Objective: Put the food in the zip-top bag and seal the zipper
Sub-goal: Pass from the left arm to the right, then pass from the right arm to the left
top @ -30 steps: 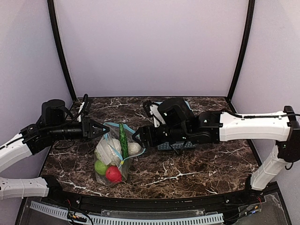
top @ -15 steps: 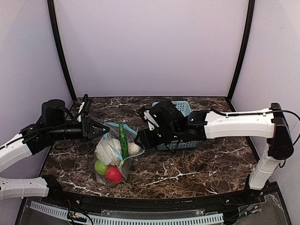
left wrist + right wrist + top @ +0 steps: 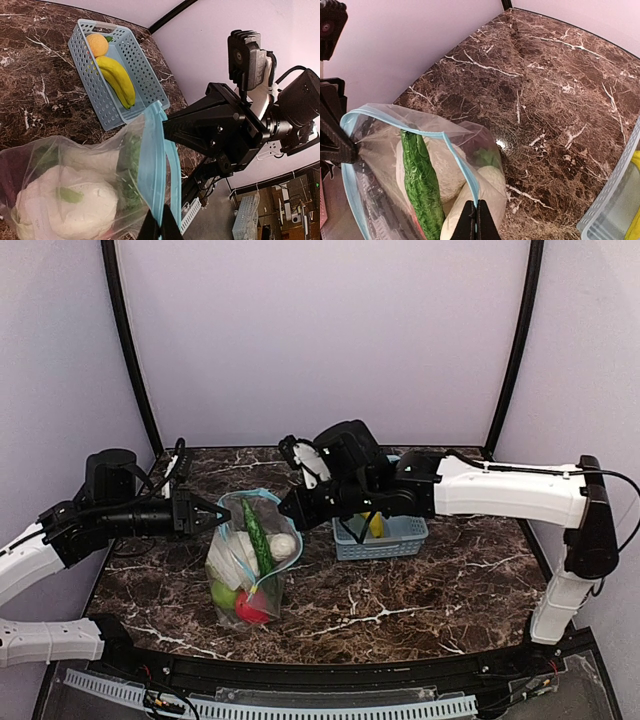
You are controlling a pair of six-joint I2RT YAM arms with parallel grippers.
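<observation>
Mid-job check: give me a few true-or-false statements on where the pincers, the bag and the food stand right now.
1. The left pincer and the right pincer are each shut on the zipper. True.
2. The banana is inside the bag. False: it lies in the basket, next to the orange.
3. The cucumber is in the bag. True.
4. The bag's mouth is sealed. False: it gapes open between the two pincers.
</observation>
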